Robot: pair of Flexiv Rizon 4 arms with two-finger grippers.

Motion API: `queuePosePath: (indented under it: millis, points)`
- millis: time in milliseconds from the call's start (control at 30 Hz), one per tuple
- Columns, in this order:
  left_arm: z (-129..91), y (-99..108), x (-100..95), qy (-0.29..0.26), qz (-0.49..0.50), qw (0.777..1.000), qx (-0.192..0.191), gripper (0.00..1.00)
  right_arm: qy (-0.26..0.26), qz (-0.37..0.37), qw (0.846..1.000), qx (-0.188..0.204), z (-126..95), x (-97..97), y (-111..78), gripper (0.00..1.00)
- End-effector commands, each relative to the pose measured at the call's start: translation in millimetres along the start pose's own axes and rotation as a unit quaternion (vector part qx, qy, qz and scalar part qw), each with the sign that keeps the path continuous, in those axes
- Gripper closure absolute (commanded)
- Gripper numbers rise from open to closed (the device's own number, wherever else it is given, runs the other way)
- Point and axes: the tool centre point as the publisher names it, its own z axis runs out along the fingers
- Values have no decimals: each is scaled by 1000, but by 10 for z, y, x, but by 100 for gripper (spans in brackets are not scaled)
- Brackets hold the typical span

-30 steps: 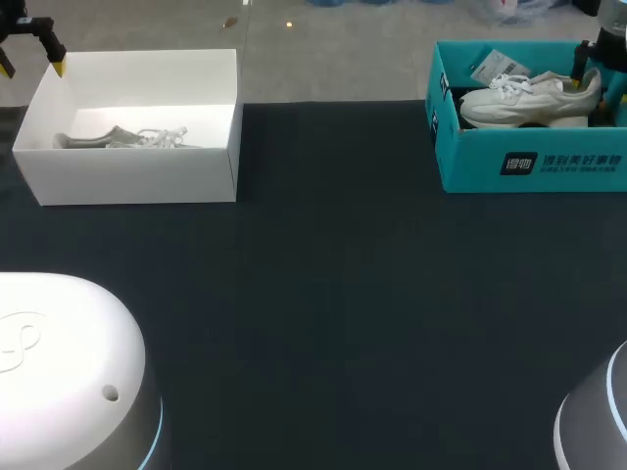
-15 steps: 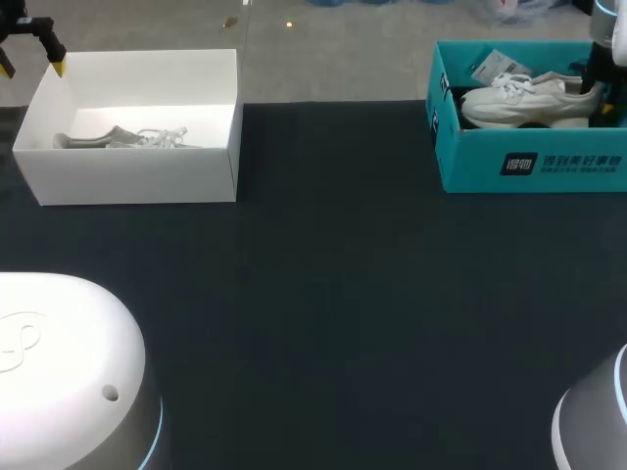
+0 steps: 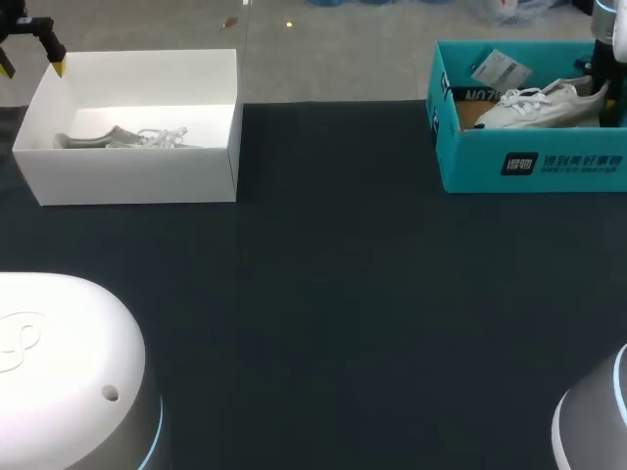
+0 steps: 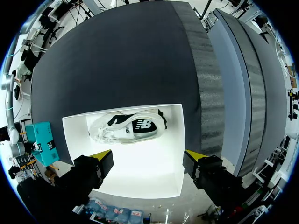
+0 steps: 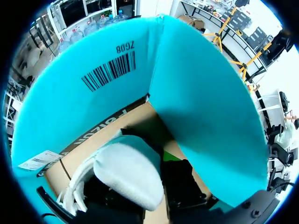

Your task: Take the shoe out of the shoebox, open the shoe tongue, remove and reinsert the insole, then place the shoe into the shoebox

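Note:
A white shoe (image 3: 549, 106) lies tilted in the teal shoebox (image 3: 534, 162) at the back right, heel raised towards the right. My right gripper (image 3: 596, 86) is at that heel. In the right wrist view the padded heel collar (image 5: 128, 175) sits between the dark fingers of the right gripper (image 5: 161, 196), shut on it, inside the teal shoebox (image 5: 201, 93). My left gripper (image 3: 31, 67) hangs open over the far left corner of a white box (image 3: 137, 176). From the left wrist, the left gripper (image 4: 148, 156) is open above the white box (image 4: 140, 172).
The white box at the back left holds a second shoe (image 3: 122, 137), white with black parts (image 4: 128, 128). A paper tag (image 3: 498, 67) leans at the teal box's far wall. Dark table cloth (image 3: 333, 294) spreads between and in front of the boxes.
My right gripper has closed on the shoe's heel, and the shoe now tilts with the toe down. The left arm has not moved.

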Motion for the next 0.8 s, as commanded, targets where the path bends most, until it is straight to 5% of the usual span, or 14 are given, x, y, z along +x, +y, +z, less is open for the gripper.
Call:
queuePosePath:
  millis: [33,467,800]
  points:
    - [-6,2,5,1,1,1000,0,0,17,10,1000,-4,-456,-117,37,100]
    - [-6,2,5,1,1,1000,0,0,60,-38,995,-68,-1628,-332,180,100]
    - [-6,2,5,1,1,1000,0,0,66,-41,991,-108,-2205,-530,-255,100]
